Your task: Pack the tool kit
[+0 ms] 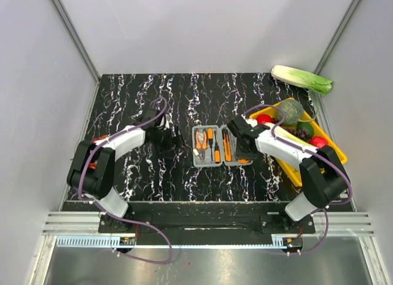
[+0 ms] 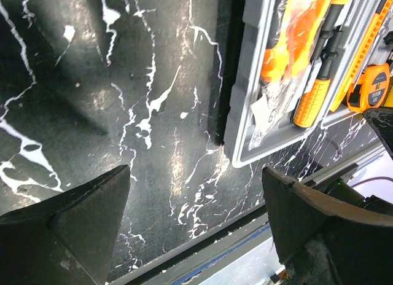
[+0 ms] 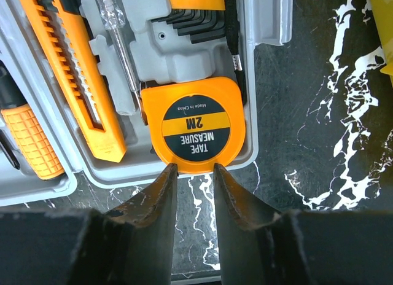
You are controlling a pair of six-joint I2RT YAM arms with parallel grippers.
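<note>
One tool kit [image 1: 221, 147], lying open at the middle of the desk [image 1: 135, 94]. Tape measure [image 3: 195, 132], knife [image 3: 69, 61] and pliers [image 1: 201, 141] are seated. Judged remaining: shutting the lid. Right pincer [image 3: 194, 171] is narrow and probably gripping, at the tape measure's edge. Left pincer [image 2: 195, 174] is wide and empty, beside the kit.

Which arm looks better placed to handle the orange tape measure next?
Right, probably: its fingers sit at the tape measure in the case corner; the left fingers hang open over table beside the case.
</note>
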